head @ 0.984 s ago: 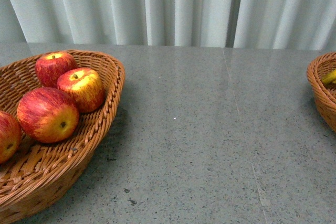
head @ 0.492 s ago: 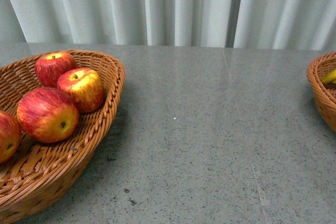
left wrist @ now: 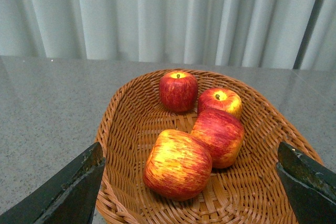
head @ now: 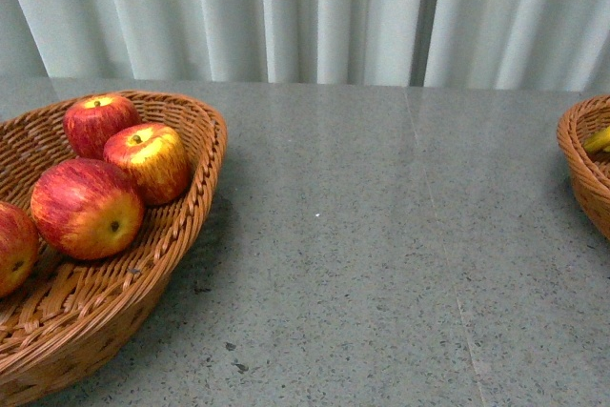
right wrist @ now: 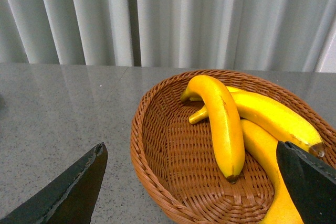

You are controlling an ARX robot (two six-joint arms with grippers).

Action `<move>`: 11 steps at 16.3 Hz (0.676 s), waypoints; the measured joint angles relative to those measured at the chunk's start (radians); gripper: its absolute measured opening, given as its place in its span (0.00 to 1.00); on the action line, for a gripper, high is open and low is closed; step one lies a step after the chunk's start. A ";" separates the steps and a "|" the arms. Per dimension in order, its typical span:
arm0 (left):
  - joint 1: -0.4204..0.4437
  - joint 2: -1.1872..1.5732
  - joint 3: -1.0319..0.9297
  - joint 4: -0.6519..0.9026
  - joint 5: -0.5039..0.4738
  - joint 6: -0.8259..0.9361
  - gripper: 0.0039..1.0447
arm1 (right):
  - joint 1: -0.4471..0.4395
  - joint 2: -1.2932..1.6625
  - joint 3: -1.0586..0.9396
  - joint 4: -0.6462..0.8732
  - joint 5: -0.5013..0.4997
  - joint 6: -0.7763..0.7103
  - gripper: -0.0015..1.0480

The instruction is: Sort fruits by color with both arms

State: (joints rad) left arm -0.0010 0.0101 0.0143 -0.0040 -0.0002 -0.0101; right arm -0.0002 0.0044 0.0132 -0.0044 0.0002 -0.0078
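Several red apples streaked with yellow lie in a wicker basket [head: 208, 150] at the left of the front view, among them one at the back [head: 95, 121] and one near the front [head: 86, 207]. In the left wrist view my left gripper [left wrist: 190, 182] stands open above this basket [left wrist: 113, 124], its dark fingers [left wrist: 73, 187] on either side of the nearest apple [left wrist: 178, 163] without touching it. My right gripper [right wrist: 191, 182] stands open over a second wicker basket [right wrist: 144, 145] that holds yellow bananas [right wrist: 223, 124]. Neither arm shows in the front view.
The banana basket [head: 583, 173] sits at the right edge of the front view, with a yellow banana tip [head: 599, 140] showing. Grey speckled tabletop [head: 381, 254] stretches between the two baskets. A pale pleated curtain [head: 315, 11] hangs behind the table.
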 joint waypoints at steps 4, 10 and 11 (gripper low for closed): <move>0.000 0.000 0.000 0.000 0.000 0.000 0.94 | 0.000 0.000 0.000 0.000 0.000 0.000 0.94; 0.000 0.000 0.000 0.000 0.000 0.000 0.94 | 0.000 0.000 0.000 0.000 0.000 0.000 0.94; 0.000 0.000 0.000 0.000 0.000 0.000 0.94 | 0.000 0.000 0.000 0.000 0.000 0.000 0.94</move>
State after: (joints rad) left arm -0.0010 0.0101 0.0143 -0.0040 -0.0002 -0.0101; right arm -0.0002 0.0044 0.0132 -0.0044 0.0002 -0.0078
